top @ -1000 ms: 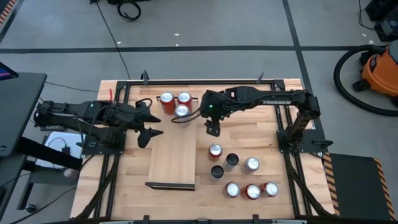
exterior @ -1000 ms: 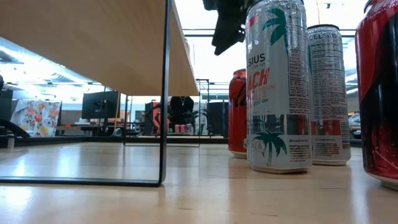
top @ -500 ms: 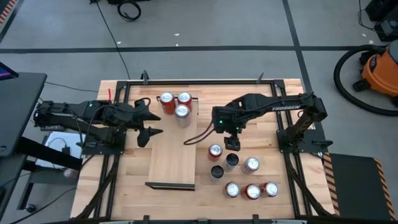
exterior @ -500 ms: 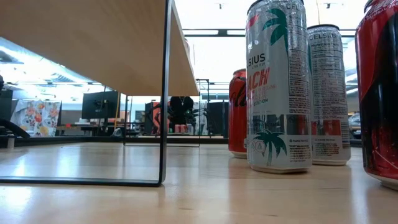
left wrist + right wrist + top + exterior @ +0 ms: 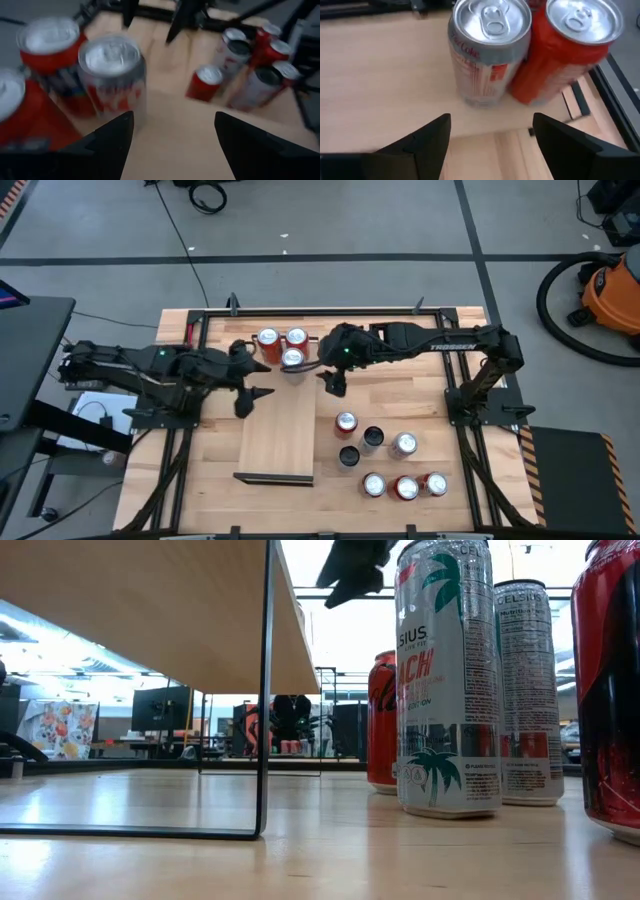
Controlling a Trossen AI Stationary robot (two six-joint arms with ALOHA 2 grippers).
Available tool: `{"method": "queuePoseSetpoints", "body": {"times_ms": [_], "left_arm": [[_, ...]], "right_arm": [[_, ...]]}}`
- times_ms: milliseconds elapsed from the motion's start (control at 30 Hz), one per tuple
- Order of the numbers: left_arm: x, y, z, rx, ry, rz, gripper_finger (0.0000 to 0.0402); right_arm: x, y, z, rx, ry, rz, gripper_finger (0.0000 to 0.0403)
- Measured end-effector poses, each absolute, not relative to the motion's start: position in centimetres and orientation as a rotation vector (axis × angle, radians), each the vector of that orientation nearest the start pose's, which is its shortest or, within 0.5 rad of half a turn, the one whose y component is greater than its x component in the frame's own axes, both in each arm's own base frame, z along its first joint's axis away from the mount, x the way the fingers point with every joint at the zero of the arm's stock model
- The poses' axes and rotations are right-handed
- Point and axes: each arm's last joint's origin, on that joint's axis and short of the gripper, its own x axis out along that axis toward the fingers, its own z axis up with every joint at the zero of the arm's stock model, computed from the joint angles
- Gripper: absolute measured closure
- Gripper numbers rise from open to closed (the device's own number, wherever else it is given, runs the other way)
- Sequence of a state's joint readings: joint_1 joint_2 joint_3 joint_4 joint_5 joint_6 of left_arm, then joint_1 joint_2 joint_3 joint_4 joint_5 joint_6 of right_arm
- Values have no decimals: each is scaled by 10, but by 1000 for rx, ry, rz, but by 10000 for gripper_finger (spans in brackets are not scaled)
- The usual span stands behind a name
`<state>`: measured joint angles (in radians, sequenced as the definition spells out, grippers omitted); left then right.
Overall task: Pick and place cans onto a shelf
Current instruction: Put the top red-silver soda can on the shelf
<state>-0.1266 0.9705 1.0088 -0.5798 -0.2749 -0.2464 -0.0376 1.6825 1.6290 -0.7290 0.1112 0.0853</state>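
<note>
On shelf (image 5: 280,430): three cans (image 5: 283,346) | right hand (image 5: 332,383) open, beside

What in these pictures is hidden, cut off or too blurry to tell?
- Low view: the nearest red can is cut by the right edge; its label is unreadable.
- Low view: the shelf shows only its underside, so the cans on it are hidden.
- Left wrist view: motion blur smears the labels of the silver can.
- High view: the labels of the loose cans are too small.

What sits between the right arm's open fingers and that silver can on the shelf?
Nothing: the right wrist view shows only bare shelf board between the right gripper and the silver can.
</note>
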Motion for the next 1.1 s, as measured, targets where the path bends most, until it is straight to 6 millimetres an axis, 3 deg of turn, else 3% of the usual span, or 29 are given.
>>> {"method": "queuePoseSetpoints", "body": {"times_ms": [267, 567, 867, 1100], "left_arm": [[221, -10, 321, -125, 593, 347, 114], [229, 0, 316, -152, 600, 408, 114], [218, -2, 323, -218, 592, 338, 114], [190, -5, 332, -231, 681, 347, 114]], "right_arm": [[374, -22, 330, 60, 686, -176, 115], [381, -21, 317, 67, 594, -136, 115], [389, -22, 304, 92, 550, -67, 121], [409, -22, 286, 99, 500, -32, 127]]}}
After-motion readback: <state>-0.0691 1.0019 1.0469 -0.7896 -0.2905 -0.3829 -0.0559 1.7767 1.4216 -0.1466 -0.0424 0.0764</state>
